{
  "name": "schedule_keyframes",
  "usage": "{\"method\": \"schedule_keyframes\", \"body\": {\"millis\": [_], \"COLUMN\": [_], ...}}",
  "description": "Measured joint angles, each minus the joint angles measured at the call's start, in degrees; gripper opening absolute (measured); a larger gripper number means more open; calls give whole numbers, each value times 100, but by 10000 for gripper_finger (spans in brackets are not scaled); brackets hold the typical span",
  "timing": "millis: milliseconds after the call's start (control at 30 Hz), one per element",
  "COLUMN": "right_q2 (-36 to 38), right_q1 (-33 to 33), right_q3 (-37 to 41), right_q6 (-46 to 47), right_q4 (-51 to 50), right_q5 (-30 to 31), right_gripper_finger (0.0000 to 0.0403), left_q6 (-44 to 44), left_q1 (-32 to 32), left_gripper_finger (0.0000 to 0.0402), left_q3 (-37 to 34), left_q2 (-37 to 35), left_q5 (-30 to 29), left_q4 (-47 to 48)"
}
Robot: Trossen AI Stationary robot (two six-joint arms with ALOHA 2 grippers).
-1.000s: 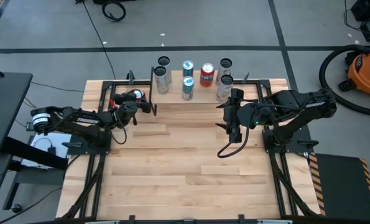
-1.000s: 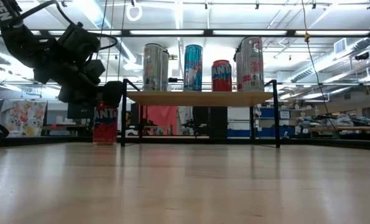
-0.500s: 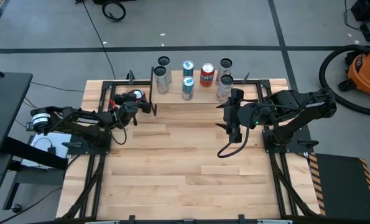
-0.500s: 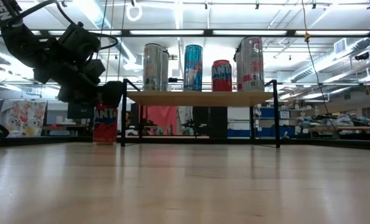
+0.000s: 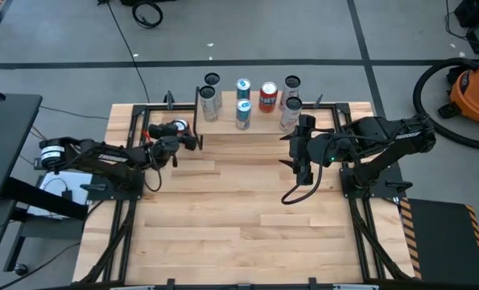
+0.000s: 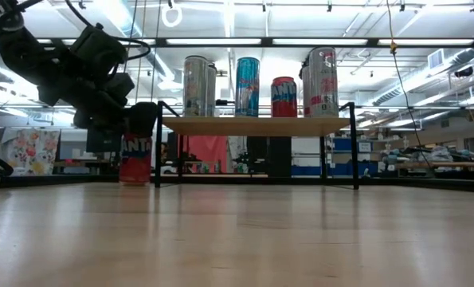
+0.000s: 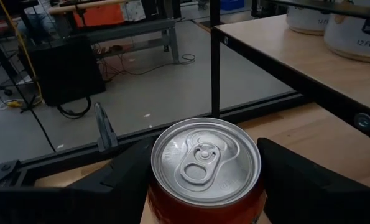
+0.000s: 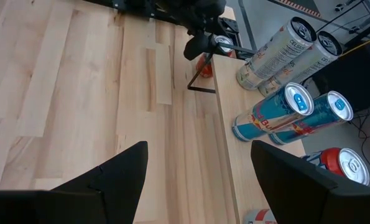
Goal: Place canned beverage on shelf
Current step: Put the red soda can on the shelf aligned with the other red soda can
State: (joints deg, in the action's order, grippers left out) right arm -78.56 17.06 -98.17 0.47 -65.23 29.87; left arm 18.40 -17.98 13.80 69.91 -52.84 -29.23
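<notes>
The left hand (image 7: 203, 186) is sitting low over the worktop (image 5: 239, 217), its two dark fingers (image 7: 129, 180) flanking a red can (image 7: 204, 163) that is standing upright between them. The fingers are lying close against the can's sides, but whether they are actually pressing on it I cannot tell. In the low view the can (image 6: 135, 158) is resting on the worktop right under this hand (image 6: 133, 119). Just beyond the hand, one black leg of the shelf (image 5: 251, 121) is rising beside the can, and the shelf's light-wood board is standing higher than the can's top. Farther along the board, seven cans are standing upright: tall silver ones (image 6: 193, 85), blue ones (image 6: 247, 86) and a short red one (image 6: 284, 96). Well apart from the left hand, the right hand (image 5: 303, 161) is hanging with fingers spread and holding nothing, just in front of the shelf's far end.
</notes>
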Motion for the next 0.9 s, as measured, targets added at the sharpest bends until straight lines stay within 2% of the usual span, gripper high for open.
{"method": "schedule_keyframes", "body": {"millis": [267, 533, 900], "right_q2": [0, 0, 0], "right_q1": [0, 0, 0], "right_q3": [0, 0, 1], "right_q6": [-4, -9, -18], "right_q4": [-2, -2, 0], "right_q5": [0, -40, -162], "right_gripper_finger": [295, 295, 295], "left_q6": [0, 528, 649], "left_q1": [252, 698, 1394], "left_gripper_finger": [253, 248, 248], "left_q3": [-20, -17, -15], "left_q2": [-370, -724, -959], "left_q5": [-46, -351, -676], "left_q4": [190, 866, 843]}}
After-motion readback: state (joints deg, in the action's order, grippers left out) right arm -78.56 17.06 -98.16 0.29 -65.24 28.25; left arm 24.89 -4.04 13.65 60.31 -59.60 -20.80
